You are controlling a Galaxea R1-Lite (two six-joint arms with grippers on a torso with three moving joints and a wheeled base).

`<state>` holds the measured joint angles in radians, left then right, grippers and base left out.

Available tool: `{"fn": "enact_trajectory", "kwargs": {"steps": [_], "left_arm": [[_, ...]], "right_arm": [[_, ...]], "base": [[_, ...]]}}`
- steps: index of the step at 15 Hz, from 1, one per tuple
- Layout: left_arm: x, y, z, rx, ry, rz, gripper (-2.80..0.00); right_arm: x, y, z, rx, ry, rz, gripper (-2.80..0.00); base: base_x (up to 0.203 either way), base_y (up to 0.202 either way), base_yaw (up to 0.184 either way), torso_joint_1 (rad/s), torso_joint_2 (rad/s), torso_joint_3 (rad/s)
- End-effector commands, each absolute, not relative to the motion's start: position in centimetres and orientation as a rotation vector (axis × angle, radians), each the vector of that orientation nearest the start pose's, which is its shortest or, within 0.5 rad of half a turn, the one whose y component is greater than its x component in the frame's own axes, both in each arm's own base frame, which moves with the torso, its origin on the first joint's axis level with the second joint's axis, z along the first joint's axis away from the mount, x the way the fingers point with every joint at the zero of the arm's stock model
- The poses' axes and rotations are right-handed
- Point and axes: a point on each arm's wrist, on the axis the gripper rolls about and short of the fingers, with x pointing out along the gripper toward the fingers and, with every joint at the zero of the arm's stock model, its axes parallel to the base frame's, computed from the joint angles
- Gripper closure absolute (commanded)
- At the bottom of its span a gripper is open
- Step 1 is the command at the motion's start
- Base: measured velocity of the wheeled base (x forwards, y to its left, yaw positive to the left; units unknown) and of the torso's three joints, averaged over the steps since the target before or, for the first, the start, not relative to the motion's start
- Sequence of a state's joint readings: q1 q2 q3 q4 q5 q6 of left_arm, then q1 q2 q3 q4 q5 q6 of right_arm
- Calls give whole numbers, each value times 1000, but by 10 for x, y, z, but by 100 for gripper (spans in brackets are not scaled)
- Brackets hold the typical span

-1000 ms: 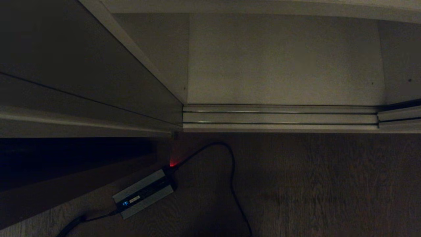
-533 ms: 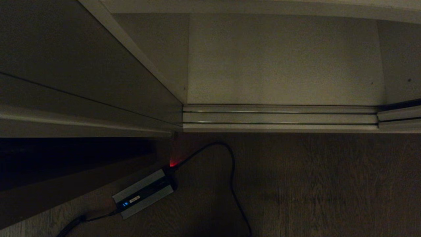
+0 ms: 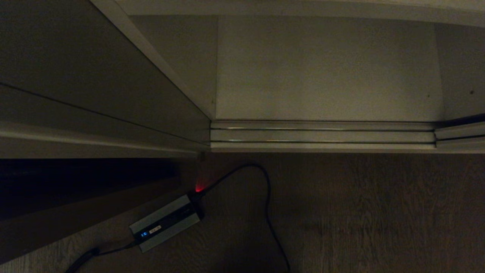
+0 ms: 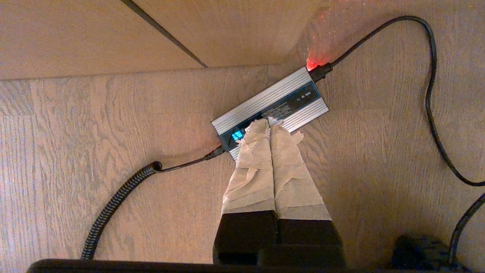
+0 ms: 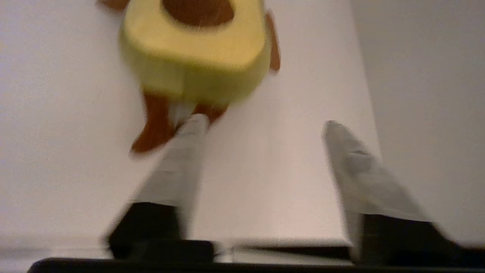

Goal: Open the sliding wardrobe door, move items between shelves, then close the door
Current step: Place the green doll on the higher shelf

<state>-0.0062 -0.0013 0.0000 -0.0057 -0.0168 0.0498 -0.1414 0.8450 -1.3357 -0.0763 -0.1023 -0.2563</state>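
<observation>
The left tool (image 4: 270, 127) hangs pinched shut and empty above the grey box (image 4: 269, 104) on the floor. The right tool (image 5: 261, 127) stands apart, gripping nothing; the avocado plush (image 5: 195, 51) lies at its 11 o'clock on the white shelf (image 5: 57, 125), likely light and squashy, best pinched across its body, with a side wall (image 5: 424, 76) close at 2 o'clock.

The head view is very dim, the floor (image 3: 360, 212) nearly black, with a small red glow on the grey box (image 3: 165, 223). The left wrist view is bright and sharp. The right wrist view is motion-blurred, smearing the avocado toy (image 5: 195, 53).
</observation>
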Motion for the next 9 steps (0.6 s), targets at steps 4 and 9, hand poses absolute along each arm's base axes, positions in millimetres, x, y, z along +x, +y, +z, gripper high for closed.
{"fn": "enact_trajectory", "kwargs": {"steps": [4,9], "left_arm": [[-23,0,76,51,-7,-23,0],[-23,0,76,51,-7,-23,0]], "right_arm": [[-29,-1,385,-245,-418,-220,0],[-14,-4,288,-232,-166,-194,0]], "base": [[0,0,0,0,0,0],[0,0,0,0,0,0]]}}
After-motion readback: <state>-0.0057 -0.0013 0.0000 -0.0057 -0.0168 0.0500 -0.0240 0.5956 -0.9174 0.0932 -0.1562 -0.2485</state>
